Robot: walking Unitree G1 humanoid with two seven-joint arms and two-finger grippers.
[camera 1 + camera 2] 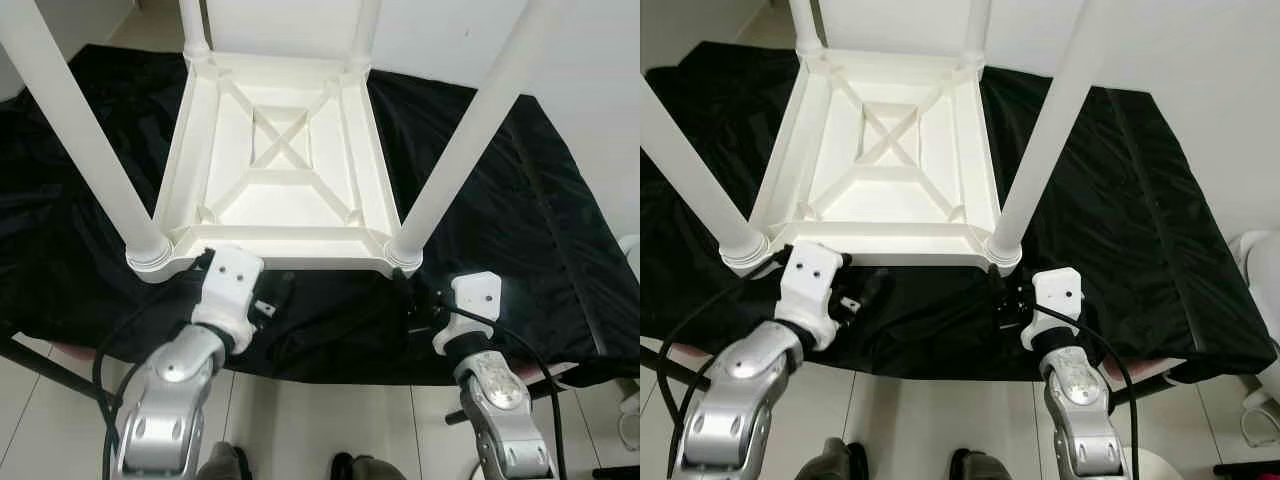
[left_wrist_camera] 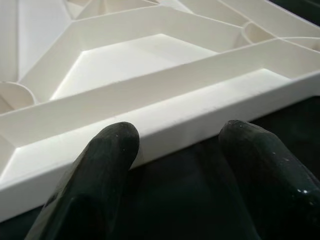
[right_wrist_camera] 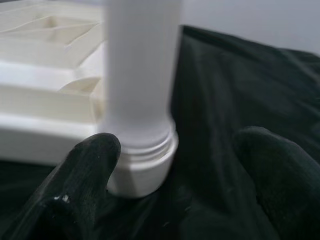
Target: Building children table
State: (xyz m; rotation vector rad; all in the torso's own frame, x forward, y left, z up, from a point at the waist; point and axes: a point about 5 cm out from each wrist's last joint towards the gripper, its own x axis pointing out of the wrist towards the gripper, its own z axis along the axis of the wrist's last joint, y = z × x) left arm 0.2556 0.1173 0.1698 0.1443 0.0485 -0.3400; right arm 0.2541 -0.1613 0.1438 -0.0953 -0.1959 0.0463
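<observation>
Black cloth (image 1: pixel 520 200) bears upturned table (image 1: pixel 280 160), just beyond both parted grippers.

We lost the tops of all four table legs (image 1: pixel 70 130) past the frame's upper edge. Our left gripper (image 1: pixel 268 300) had its fingertips tucked under its own wrist housing, and the right gripper (image 1: pixel 415 300) sat open against the black cloth (image 1: pixel 520 230).

White table (image 1: pixel 280 150) on black cloth (image 1: pixel 520 200); silver arms, black-fingered pincers.
</observation>
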